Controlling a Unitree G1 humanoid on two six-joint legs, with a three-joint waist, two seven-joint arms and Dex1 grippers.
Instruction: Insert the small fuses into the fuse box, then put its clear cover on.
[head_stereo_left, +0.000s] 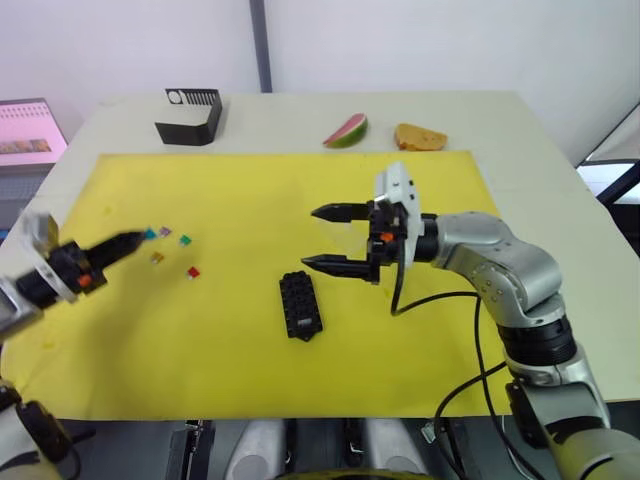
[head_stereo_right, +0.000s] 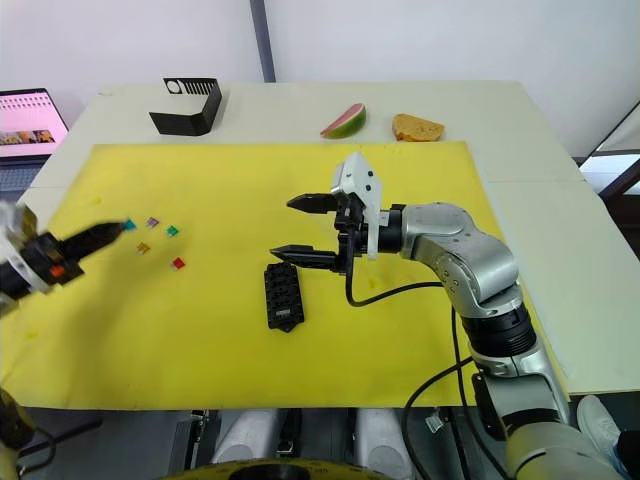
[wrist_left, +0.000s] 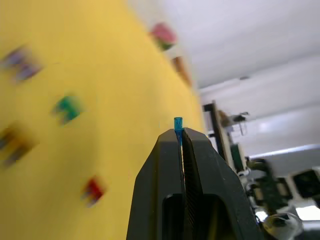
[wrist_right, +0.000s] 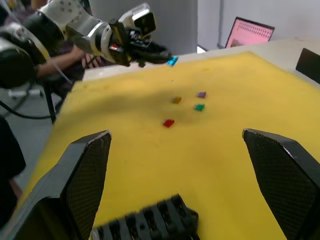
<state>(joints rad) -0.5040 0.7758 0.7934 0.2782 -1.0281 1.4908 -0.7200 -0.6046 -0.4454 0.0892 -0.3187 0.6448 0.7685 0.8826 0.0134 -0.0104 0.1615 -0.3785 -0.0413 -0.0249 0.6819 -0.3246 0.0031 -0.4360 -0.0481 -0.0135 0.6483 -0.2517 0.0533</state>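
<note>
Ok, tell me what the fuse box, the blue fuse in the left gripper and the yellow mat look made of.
Fuse box: probably moulded black plastic, matte, with crisp rows of slots.
Blue fuse, pinched in the left gripper: likely translucent plastic, as its edge glows.
Yellow mat: seemingly soft, matte foam or fabric, with no glare; can't tell which.

In the left wrist view the loose fuses (wrist_left: 66, 108) on the yellow mat (wrist_left: 115, 75) are smeared by blur. The fuse box (wrist_right: 150, 224) is cut off by the right wrist view's lower edge. The clear cover cannot be made out
</note>
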